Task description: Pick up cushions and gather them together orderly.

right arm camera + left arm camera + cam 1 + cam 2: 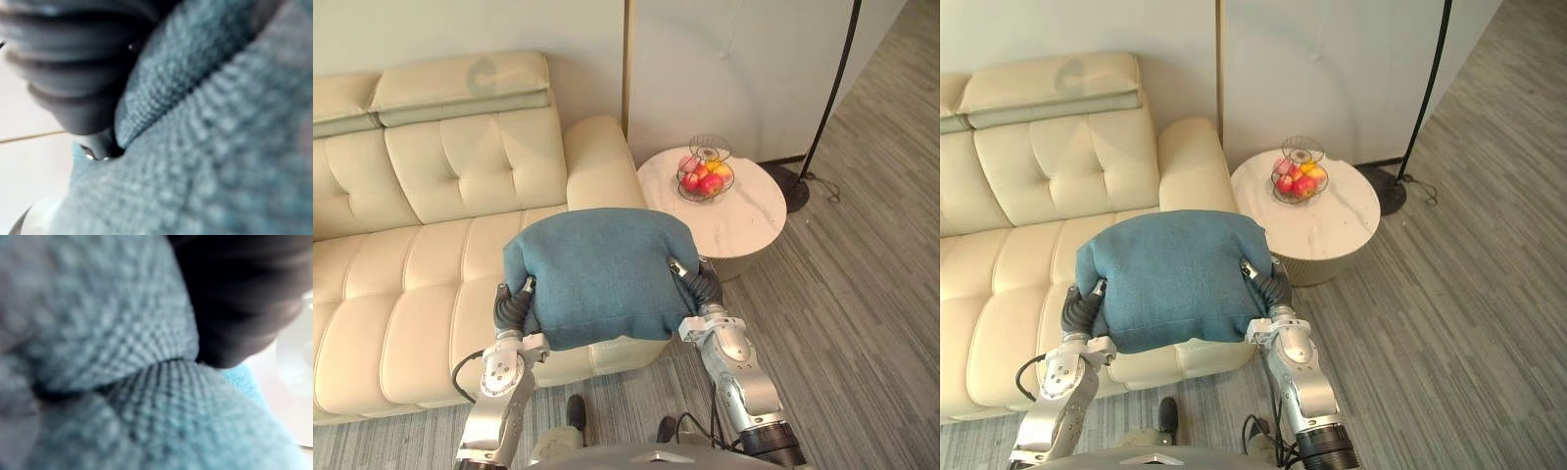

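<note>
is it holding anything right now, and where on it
The blue cushion, held up between both hands: the left hand at its left edge, the right hand at its right edge.

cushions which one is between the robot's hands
The teal knitted cushion, raised between the left hand and the right hand. The cream tufted leather cushions are all built into the cream leather sofa.
</note>
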Tool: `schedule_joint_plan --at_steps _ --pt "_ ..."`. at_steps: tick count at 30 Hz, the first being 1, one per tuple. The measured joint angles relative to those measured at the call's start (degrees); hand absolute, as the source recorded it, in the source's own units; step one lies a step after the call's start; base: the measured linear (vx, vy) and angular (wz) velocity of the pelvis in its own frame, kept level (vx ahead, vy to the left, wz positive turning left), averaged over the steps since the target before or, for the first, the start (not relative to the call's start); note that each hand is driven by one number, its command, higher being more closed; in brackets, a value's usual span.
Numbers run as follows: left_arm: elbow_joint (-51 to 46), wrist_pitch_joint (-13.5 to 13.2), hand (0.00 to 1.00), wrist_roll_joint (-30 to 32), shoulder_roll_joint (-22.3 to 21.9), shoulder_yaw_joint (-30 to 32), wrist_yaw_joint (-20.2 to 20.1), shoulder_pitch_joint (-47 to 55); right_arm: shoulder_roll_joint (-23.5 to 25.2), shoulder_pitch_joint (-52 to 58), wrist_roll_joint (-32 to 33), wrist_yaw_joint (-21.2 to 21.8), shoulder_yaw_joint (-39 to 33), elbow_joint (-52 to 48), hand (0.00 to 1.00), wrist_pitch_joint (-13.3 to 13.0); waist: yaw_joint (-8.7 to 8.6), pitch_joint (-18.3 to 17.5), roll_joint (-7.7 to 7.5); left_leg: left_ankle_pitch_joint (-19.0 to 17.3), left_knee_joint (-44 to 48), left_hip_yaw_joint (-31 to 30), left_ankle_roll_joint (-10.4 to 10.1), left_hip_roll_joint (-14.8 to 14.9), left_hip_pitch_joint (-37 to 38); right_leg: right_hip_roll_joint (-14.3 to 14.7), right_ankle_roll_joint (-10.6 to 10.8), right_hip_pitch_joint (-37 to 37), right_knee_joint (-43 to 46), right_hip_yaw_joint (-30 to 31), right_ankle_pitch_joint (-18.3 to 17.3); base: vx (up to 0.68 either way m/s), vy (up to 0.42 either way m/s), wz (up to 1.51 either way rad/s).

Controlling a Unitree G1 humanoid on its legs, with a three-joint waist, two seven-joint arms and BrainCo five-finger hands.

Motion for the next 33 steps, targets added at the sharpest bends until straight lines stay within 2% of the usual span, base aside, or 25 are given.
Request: schedule_joint_plan --at_steps 7,9,10,12,14,15,16,17,18,19,20,22,25,26,27,28,29,30,31,33 --pt "-4.47 -0.07 1.0 0.12 -0.22 1.69 -0.01 1.82 0.0 0.02 -0.21 0.12 1.7 -2.34 1.0 -1.46 1.06 -0.63 0.11 1.23 1.67 -4.53 -0.21 0.05 -2.79 0.57 0.09 0.54 1.77 -4.55 -0.81 -0.04 -0.002 0.35" --pt "-4.63 -0.08 1.0 0.04 -0.94 2.14 0.02 1.83 0.0 -0.2 -0.23 0.09 1.73 -2.46 1.0 -2.17 1.79 -0.8 0.22 -0.3 2.48 -4.97 0.36 0.38 -5.19 0.44 -0.21 -0.79 3.98 -6.77 -2.04 -0.07 -0.036 0.88" --pt "-4.69 -0.14 1.0 -0.56 -1.86 2.27 0.02 1.63 0.03 -0.57 -0.31 -0.03 1.27 -2.44 1.0 -2.32 1.81 -0.95 -0.26 -4.64 3.93 -1.47 1.34 0.77 -7.41 -1.46 -0.44 -1.31 3.54 -9.68 -1.91 -0.09 0.003 1.01" --pt "-4.73 -0.23 1.0 -0.82 -2.65 2.19 0.02 1.66 -0.2 -1.91 -0.42 -0.41 0.33 -1.96 1.0 -2.34 2.15 -0.85 -0.66 -6.17 7.03 4.34 4.23 1.26 -9.32 -4.32 -0.46 -1.65 3.27 -12.75 -1.54 -0.07 0.093 0.84" --pt "-4.72 -0.26 1.0 -1.18 -3.44 2.44 0.02 1.65 -0.21 -2.83 -0.78 -0.44 -0.21 -1.95 1.0 -2.33 2.07 -1.18 -0.15 -6.31 10.76 8.86 4.14 2.96 -9.47 -5.66 0.14 -1.19 3.75 -14.63 -1.11 0.02 0.11 0.63" --pt "-4.72 -0.36 1.0 -1.26 -4.17 2.46 0.02 1.65 -0.47 -3.19 -0.79 -0.45 -0.65 -1.93 1.0 -2.33 1.76 -1.54 0.36 -6.47 11.92 12.61 4.01 5.09 -8.91 -6.04 0.42 -0.82 3.89 -16.08 -0.96 0.1 0.205 0.79" --pt "-4.61 -0.5 1.0 -2.26 -4.95 2.2 0.0 1.28 -0.91 -4.23 -0.85 -0.59 -1.24 -1.87 1.0 -2.34 0.98 -2.6 1.99 -5.19 11.41 17.82 3.22 7.27 -8.32 -6.76 1.12 -0.62 4.39 -18.39 -0.65 0.1 0.215 0.82" --pt "-4.29 -0.5 1.0 -2.39 -5.03 2.17 0.0 0.72 -0.95 -4.69 -0.85 -0.71 -1.62 -1.72 1.0 -2.34 0.64 -2.75 2.29 -3.74 11.09 19.41 3.33 7.22 -8.38 -7.46 1.53 -0.41 4.61 -19.12 -0.45 0.07 0.191 0.78" --pt "-3.98 -0.51 1.0 -2.44 -5.03 2.02 -0.09 -0.05 -0.91 -5.49 -0.84 -0.82 -2.06 -1.19 1.0 -2.34 0.62 -2.72 2.0 -2.68 10.57 20.26 3.4 5.92 -8.02 -8.81 2.48 -0.01 4.75 -19.69 0.04 0.06 0.236 0.74" --pt "-3.96 -0.91 1.0 -2.77 -4.62 2.23 -0.16 -0.76 -0.34 -5.94 -0.85 -0.79 -2.54 -0.96 1.0 -2.35 0.48 -2.66 0.36 -2.28 9.57 18.78 4.31 3.03 -7.84 -10.46 3.57 0.9 4.03 -20.18 0.75 0.07 0.288 0.85" --pt "-3.95 -1.33 1.0 -2.8 -3.73 2.22 -0.37 -1.18 0.14 -6.0 -0.81 -0.79 -2.7 -0.63 1.0 -2.36 0.32 -2.68 -0.7 -2.3 9.18 17.78 4.91 1.4 -8.01 -11.77 3.96 1.52 3.52 -20.37 1.07 0.09 0.346 0.82" --pt "-3.68 -1.98 1.0 -2.82 -2.3 2.47 -0.42 -1.3 1.66 -6.37 -0.77 -0.74 -2.71 0.99 1.0 -2.47 0.76 -2.27 -2.17 -4.12 10.87 16.28 5.96 -1.0 -8.64 -13.64 4.47 2.96 3.3 -20.4 1.39 0.06 0.268 0.62" --pt "-3.08 -2.18 1.0 -2.79 -2.19 3.07 -0.48 -1.28 3.21 -6.44 -0.72 -0.66 -2.68 3.15 1.0 -2.48 2.08 -2.18 -2.42 -8.19 16.12 15.75 8.08 -3.15 -11.94 -16.64 4.68 2.35 4.94 -20.28 0.65 0.01 0.212 0.32" --pt "-2.81 -2.18 1.0 -2.78 -2.18 3.29 -0.48 -1.26 3.51 -6.52 -0.71 -0.65 -2.55 4.23 1.0 -2.48 2.15 -2.05 -2.48 -9.6 17.5 16.79 8.31 -3.5 -12.75 -18.27 2.94 0.71 7.69 -19.68 -0.68 0.0 0.19 0.08" --pt "-2.3 -2.18 1.0 -2.75 -1.91 3.33 -0.48 -1.26 3.57 -6.8 -0.71 -0.66 -2.5 6.14 1.0 -2.46 2.07 -1.06 -2.57 -10.92 18.85 17.83 8.78 -3.91 -12.85 -19.7 -3.36 -1.79 12.48 -16.85 -3.12 0.01 0.201 0.0" --pt "-1.88 -2.18 1.0 -2.75 -1.61 3.33 -0.48 -1.22 3.61 -6.83 -0.7 -0.66 -2.42 7.28 1.0 -2.42 1.87 -0.6 -2.91 -11.52 19.36 17.81 9.71 -4.29 -12.74 -19.76 -6.0 -3.64 15.59 -12.89 -3.75 0.01 0.144 0.01" --pt "-1.56 -2.16 1.0 -2.77 -1.42 3.33 -0.47 -1.25 3.71 -6.83 -0.61 -0.66 -2.44 8.21 1.0 -2.32 1.19 0.35 -3.24 -11.84 19.64 16.92 10.23 -4.44 -12.37 -18.3 -4.89 -5.87 20.14 -6.18 -5.18 0.01 0.099 0.09" --pt "-1.5 -2.15 1.0 -2.77 -1.34 3.28 -0.47 -1.22 3.71 -6.82 -0.5 -0.66 -2.47 8.42 1.0 -2.29 0.63 1.05 -3.36 -11.84 19.44 16.18 10.22 -4.43 -11.93 -16.54 -3.6 -6.62 22.25 -3.33 -6.64 0.02 0.085 0.26" --pt "-1.38 -1.99 1.0 -2.78 -0.96 3.02 -0.51 -1.12 3.61 -6.81 -0.21 -0.6 -2.62 8.47 1.0 -2.29 -0.28 2.43 -3.82 -11.67 16.96 15.0 10.02 -4.8 -10.15 -12.52 -2.1 -8.44 25.94 -0.58 -10.02 0.02 0.076 0.21" --pt "-1.22 -1.49 1.0 -2.77 -0.52 2.18 -0.65 -0.81 3.12 -6.83 -0.06 -0.49 -2.8 8.29 1.0 -2.31 -1.35 2.67 -3.8 -11.0 11.21 13.94 9.02 -5.69 -7.55 -7.25 -2.15 -11.48 26.25 -1.44 -12.0 0.04 0.053 0.13"
